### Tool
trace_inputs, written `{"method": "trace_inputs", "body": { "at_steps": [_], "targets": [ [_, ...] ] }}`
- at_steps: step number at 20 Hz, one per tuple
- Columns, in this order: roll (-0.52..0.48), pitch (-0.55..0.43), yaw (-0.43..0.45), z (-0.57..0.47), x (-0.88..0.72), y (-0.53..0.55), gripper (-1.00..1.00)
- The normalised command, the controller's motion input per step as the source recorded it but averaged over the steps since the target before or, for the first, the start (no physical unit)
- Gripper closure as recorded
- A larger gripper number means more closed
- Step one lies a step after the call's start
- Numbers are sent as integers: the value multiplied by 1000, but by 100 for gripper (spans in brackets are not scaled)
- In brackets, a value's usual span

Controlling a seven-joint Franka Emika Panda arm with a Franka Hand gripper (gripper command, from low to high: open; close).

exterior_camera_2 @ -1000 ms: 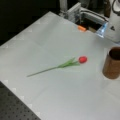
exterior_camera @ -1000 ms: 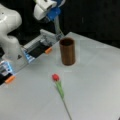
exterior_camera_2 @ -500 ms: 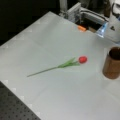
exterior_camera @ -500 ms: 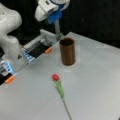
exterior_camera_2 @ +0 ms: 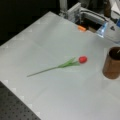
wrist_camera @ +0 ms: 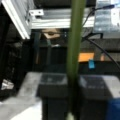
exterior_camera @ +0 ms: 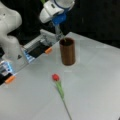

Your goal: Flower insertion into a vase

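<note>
The dark-brown vase (exterior_camera: 67, 51) stands upright on the white table in both front views, and sits at the right edge (exterior_camera_2: 112, 63) in one of them. My gripper (exterior_camera: 59, 30) hangs just above and behind its rim, shut on a green flower stem (wrist_camera: 75, 50) that runs vertically between the two dark fingers (wrist_camera: 53, 96). The stem's lower end (exterior_camera: 64, 39) reaches the vase mouth. A second flower with a red bud (exterior_camera: 55, 77) and a green stem (exterior_camera_2: 50, 69) lies flat on the table in front of the vase, apart from the gripper.
An aluminium frame with orange tabs (exterior_camera: 48, 50) and a lit blue panel (exterior_camera: 6, 67) runs along the table's far-left side. The robot's white base (exterior_camera: 10, 37) stands there too. A dark perforated board (exterior_camera_2: 15, 110) borders the table at a front view's bottom left.
The gripper with its held stem has drifted slightly to the right, closer over the vase mouth. The flower lying on the table and the vase have stayed put.
</note>
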Motion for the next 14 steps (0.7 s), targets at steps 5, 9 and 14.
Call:
{"method": "trace_inputs", "body": {
  "at_steps": [5, 9, 14],
  "targets": [
    [-123, 158, 135, -61, 299, -110, 100],
    [-89, 96, 133, -182, 328, -128, 100],
    [-55, 72, 121, -190, 337, -113, 100]
  ]
}}
